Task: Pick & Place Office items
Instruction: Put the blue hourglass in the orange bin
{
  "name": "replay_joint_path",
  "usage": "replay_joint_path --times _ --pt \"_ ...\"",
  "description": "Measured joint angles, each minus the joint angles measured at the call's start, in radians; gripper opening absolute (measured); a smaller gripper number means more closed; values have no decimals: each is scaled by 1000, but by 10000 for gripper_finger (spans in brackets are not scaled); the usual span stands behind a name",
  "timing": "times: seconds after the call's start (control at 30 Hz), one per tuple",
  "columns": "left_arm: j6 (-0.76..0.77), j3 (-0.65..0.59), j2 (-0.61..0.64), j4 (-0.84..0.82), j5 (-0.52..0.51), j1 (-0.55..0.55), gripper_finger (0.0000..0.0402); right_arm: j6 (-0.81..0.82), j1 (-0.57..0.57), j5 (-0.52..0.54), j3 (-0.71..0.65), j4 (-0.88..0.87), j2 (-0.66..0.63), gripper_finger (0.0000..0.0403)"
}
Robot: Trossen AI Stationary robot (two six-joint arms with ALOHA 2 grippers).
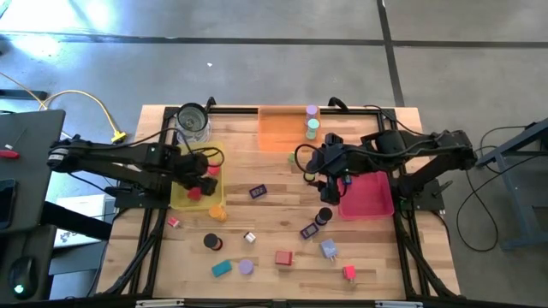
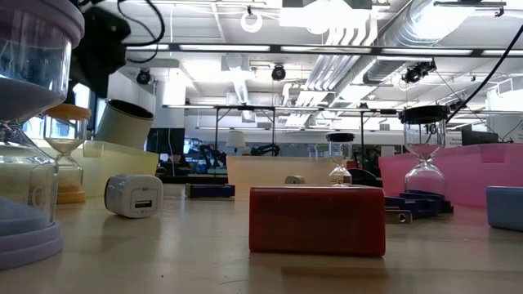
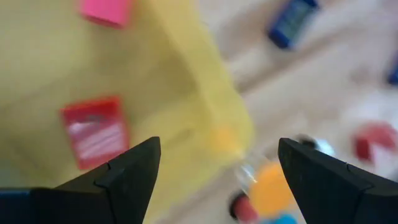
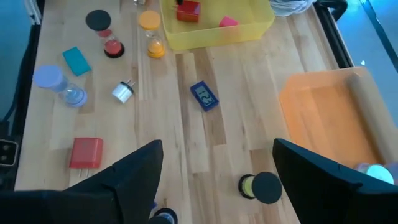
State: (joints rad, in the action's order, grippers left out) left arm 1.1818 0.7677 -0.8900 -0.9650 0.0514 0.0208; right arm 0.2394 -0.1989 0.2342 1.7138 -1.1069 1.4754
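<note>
1. We see a pale wooden slatted surface (image 1: 274, 231) carrying three translucent trays: a yellow tray (image 1: 199, 184) at the left, an orange tray (image 1: 282, 128) at the far middle and a pink tray (image 1: 368, 195) at the right.
2. We find the left tool (image 1: 204, 168) hovering over the yellow tray with its fingers spread and nothing between them; a red block (image 3: 94, 130) and a pink block (image 3: 106, 9) lie in the tray beneath it.
3. We find the right tool (image 1: 318, 162) above the middle of the surface, between the orange and pink trays, its fingers likewise spread and empty.
4. We note a pale round container (image 1: 193, 121) just beyond the yellow tray.
5. We count the remaining office items scattered over the near surface: a red rectangular block (image 1: 283, 257), a teal block (image 1: 222, 269), a dark-blue block (image 1: 258, 192), a lavender disc-topped cylinder (image 1: 247, 266) and a black-topped cylinder (image 1: 211, 242).
6. We see green and purple cylinders (image 1: 312, 122) standing in the orange tray.
</note>
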Motion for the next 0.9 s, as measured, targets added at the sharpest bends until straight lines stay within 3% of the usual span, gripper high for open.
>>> replay_joint_path --times 0.27,0.73,0.9 --pt "-58 0 4 75 253 3 317 0 -1 -2 0 -3 0 293" --pt "3 0 14 80 341 -35 317 4 -1 -42 0 -4 0 293" --pt "0 0 26 171 339 -55 317 3 -1 -62 0 -6 0 293"
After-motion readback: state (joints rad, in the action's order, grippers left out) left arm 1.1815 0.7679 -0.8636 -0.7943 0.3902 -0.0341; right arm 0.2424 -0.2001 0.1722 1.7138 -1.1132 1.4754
